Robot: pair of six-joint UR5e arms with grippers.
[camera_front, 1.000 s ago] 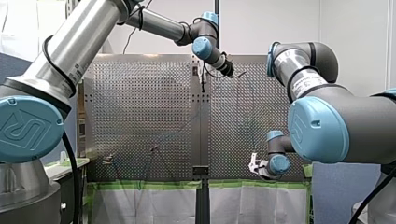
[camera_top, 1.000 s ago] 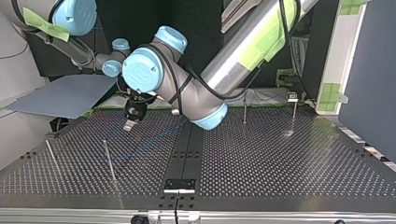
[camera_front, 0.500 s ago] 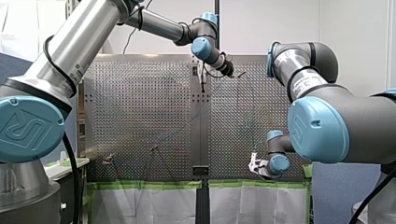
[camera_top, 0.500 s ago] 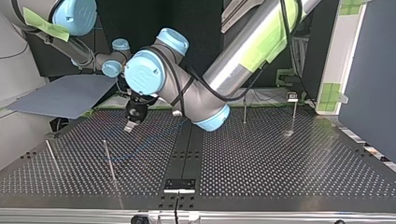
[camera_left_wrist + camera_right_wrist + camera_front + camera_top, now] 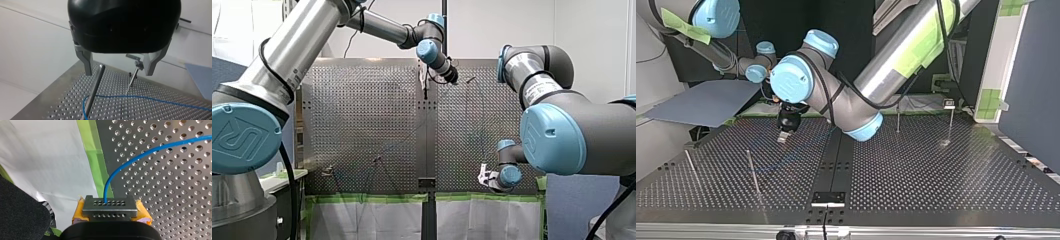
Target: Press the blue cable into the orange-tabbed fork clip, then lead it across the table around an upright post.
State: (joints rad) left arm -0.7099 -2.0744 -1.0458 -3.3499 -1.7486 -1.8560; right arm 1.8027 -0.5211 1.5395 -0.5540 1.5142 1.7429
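Observation:
The blue cable [image 5: 150, 99] lies on the perforated table and curves around the foot of an upright steel post [image 5: 95, 90]. My left gripper [image 5: 119, 73], black with metal fingers [image 5: 87, 62], hangs open just above that post's top with nothing between its fingers. A second thin post [image 5: 132, 80] with a small clip head stands farther ahead. In the top view this gripper [image 5: 783, 139] hovers over the table's left half. My right gripper [image 5: 110, 203], with yellow pads, is shut on the cable's end [image 5: 107, 187] at the table's taped edge. It also shows low in the front view [image 5: 482, 177].
Several thin upright posts stand on the table, two at the top view's left [image 5: 752, 172] [image 5: 692, 167] and two at the far right [image 5: 898, 120] [image 5: 951, 120]. Green tape [image 5: 93, 152] lines the table edge by my right gripper. A grey sheet [image 5: 706, 102] lies beyond the far left corner.
My left gripper has shifted a little to the top view's right and turned at the wrist, its fingers now pointing more straight down. My right arm has not moved.

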